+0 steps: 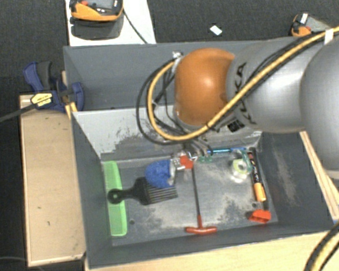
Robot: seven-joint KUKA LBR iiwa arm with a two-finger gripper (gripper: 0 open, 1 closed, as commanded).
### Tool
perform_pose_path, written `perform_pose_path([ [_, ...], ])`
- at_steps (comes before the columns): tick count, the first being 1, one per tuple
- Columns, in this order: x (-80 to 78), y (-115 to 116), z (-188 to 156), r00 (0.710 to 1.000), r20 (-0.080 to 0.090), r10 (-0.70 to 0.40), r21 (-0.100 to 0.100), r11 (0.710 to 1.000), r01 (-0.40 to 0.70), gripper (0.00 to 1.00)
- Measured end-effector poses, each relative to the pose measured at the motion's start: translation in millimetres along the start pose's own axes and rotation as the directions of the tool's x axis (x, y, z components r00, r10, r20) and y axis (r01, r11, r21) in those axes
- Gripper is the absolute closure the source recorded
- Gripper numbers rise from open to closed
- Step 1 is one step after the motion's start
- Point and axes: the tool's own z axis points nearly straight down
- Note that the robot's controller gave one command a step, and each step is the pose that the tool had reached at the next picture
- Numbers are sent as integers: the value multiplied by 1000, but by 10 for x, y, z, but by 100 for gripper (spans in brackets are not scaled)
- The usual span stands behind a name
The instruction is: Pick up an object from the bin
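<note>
**Caller:** The gripper (179,162) hangs low near the middle of the bin (112,84), just right of a blue rounded lump (158,173). Nothing is lifted, so the whole pick is yet to do.

**Analyst:** Is it open or closed?

**Caller:** Cannot tell. The orange cover (203,87) on the wrist hides too much, and nothing is seen gripped.

**Analyst:** And how does that blue lump lie?

**Caller:** It sits mid-bin, touching the black brush (145,194) just below it. It's blobby, with no clear long axis and no pointing end. The brush runs left to right, handle towards the view's left, teeth nearer the gripper.

**Analyst:** What remains?

**Caller:** By the look of it, everything: a grasp, then a lift clear.
</note>
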Motion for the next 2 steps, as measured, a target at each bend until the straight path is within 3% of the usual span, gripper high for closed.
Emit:
perform_pose_path([
  [1, -6, 146, -4, 1000, -3, -26, 1, 1000, 26, 0],
  [2, 60, -175, 772, 983, -4, 184, 1, 983, -184, 0],
])
